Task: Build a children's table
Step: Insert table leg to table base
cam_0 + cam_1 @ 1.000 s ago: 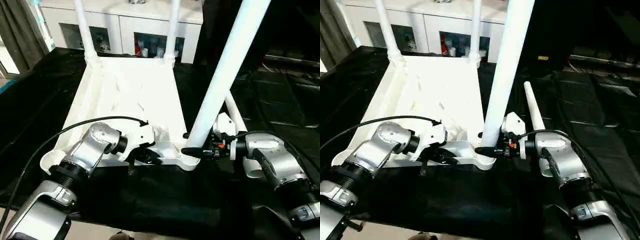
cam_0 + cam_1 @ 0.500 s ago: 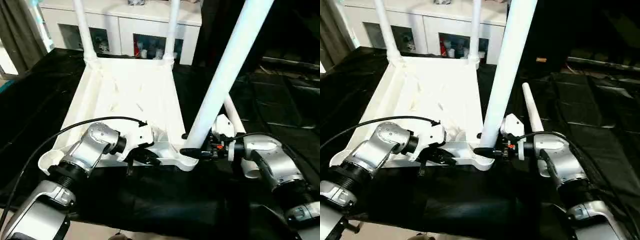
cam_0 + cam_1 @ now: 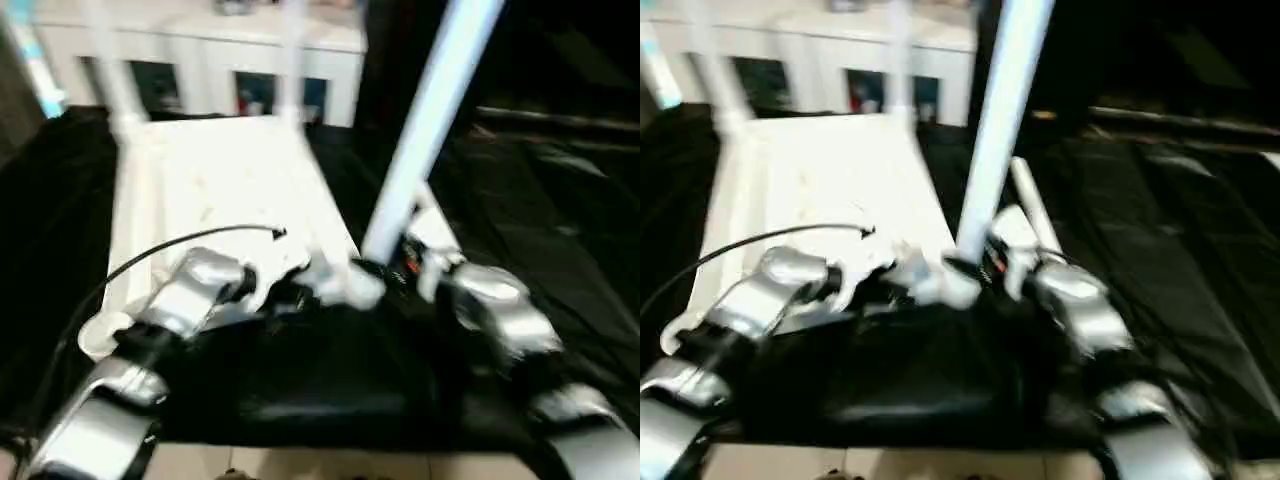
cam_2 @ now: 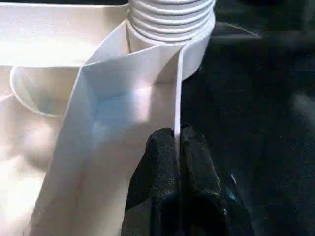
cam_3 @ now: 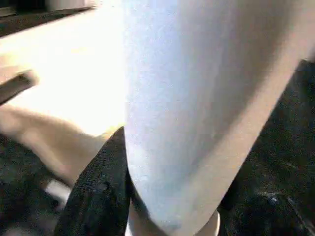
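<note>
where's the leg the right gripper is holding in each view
Left eye: the held leg slants up from centre to the top edge.
Right eye: same leg, centre to top.
Left wrist: its threaded end sits in the corner socket.
Right wrist: it runs between the fingers.
Shared landmark: that corner socket.

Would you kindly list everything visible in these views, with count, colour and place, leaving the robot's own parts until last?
Tabletop: one, white, lying underside up on the black cloth.
Fitted legs: two, white, standing in the far corner sockets.
Held leg: one, white, rising tilted from the near right corner socket.
Loose leg: one, white, lying on the cloth right of the tabletop.
Black cloth: one, covering the work surface.
Cabinet: one, white, glass doors, behind the tabletop.
Left gripper: black fingers pinching the tabletop's thin near rim.
Right gripper: black fingers clamped around the held leg's base.
</note>
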Robot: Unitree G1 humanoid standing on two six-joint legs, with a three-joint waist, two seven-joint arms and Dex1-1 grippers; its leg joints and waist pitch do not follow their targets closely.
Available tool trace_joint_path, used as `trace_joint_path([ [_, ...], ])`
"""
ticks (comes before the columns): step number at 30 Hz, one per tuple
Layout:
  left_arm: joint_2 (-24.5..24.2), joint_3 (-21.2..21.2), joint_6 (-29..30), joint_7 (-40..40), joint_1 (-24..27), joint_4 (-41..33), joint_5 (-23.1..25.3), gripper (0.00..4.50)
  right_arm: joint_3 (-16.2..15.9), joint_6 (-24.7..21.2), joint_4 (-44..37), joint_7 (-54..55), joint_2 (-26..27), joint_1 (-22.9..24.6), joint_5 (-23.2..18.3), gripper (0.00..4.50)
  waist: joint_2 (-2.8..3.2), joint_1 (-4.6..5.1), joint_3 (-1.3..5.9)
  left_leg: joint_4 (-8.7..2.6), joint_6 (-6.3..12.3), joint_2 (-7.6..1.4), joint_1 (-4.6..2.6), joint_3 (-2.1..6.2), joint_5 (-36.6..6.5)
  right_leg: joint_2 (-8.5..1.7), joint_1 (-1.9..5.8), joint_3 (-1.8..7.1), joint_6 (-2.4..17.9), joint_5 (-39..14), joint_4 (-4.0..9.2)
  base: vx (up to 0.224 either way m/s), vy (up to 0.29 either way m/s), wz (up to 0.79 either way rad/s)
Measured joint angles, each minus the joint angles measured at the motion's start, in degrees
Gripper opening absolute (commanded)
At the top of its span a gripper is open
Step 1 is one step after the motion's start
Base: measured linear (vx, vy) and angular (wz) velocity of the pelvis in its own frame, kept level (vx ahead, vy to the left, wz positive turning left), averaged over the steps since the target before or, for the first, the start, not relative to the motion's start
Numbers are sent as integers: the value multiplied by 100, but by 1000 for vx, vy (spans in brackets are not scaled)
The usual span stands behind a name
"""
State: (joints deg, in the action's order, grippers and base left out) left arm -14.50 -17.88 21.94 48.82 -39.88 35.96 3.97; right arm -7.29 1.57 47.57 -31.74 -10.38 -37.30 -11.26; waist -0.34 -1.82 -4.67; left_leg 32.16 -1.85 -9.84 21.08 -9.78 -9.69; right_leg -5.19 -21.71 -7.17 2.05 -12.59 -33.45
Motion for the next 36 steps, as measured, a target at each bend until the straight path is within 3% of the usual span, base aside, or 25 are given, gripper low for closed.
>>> trace_joint_path([
  [1, 188, 8, 117, -255, -87, 103, 35, 0, 112, -21, 108, 309, 68, -80, -8, 189, -77, -29, 8, -22, 0, 2, 4, -89, 0, -13, 27, 98, 80, -214, -401, -81, -42, 20],
  [2, 329, 28, 191, -501, -127, 138, 80, 0, 203, -41, 247, 584, 143, -158, -11, 189, -238, -124, 41, -57, -4, 1, -46, -316, 4, -23, 59, 355, -54, -381, -595, 0, -49, 24],
  [3, 401, 112, 199, -688, -142, 138, 90, 0, 236, -126, 364, 824, 212, -309, -9, 189, -370, -156, 72, 0, -96, -15, -45, -347, -64, -19, -3, 422, -228, -355, -601, 43, -141, 6],
  [4, 508, 165, 269, -821, -146, 139, 85, 0, 278, -164, 479, 1105, 295, -431, -13, 189, -248, -276, 95, 292, -44, 21, 63, 6, -150, -23, 24, 324, -224, -354, -556, 112, -81, -43],
  [5, 634, 178, 349, -933, -144, 143, 66, 0, 339, -169, 544, 1273, 343, -464, -33, 189, -142, -355, 129, 331, -55, 35, 22, 198, -143, -16, 17, 205, -211, -343, -530, 112, -81, -43],
  [6, 792, 201, 446, -1125, -153, 131, 67, 0, 468, -172, 676, 1495, 433, -560, -38, 189, -97, -372, 138, 283, -212, 21, 18, 242, -105, -13, 13, 135, -179, -273, -518, 67, 12, -32],
  [10, 1092, 255, 721, -1674, -144, 40, 70, 0, 636, -265, 969, 1989, 626, -838, -17, 189, -101, -333, 148, 124, -248, -24, -8, 154, -75, 33, 11, 159, -93, -99, -345, 0, 0, 0],
  [16, 1146, 339, 888, -1843, -125, -50, 83, 0, 690, -266, 1170, 2146, 722, -1009, 86, 189, -103, -332, 147, -2, -248, -22, -10, 129, -75, 34, 13, 152, -111, -88, -229, 0, 0, 0],
  [21, 1140, 349, 897, -1853, -125, -59, 69, 0, 691, -265, 1217, 2134, 745, -1059, 213, 189, -98, -317, 146, -7, -247, -23, -8, 107, -74, 33, 31, 158, -115, -13, -150, 0, 0, 0],
  [36, 1000, 407, 904, -1794, -125, -90, -21, 0, 638, -228, 1217, 1931, 752, -1122, 531, 189, -76, -314, 133, -47, -247, -23, -21, 91, -75, 32, 4, 167, -117, -14, -143, 0, 0, 0],
])
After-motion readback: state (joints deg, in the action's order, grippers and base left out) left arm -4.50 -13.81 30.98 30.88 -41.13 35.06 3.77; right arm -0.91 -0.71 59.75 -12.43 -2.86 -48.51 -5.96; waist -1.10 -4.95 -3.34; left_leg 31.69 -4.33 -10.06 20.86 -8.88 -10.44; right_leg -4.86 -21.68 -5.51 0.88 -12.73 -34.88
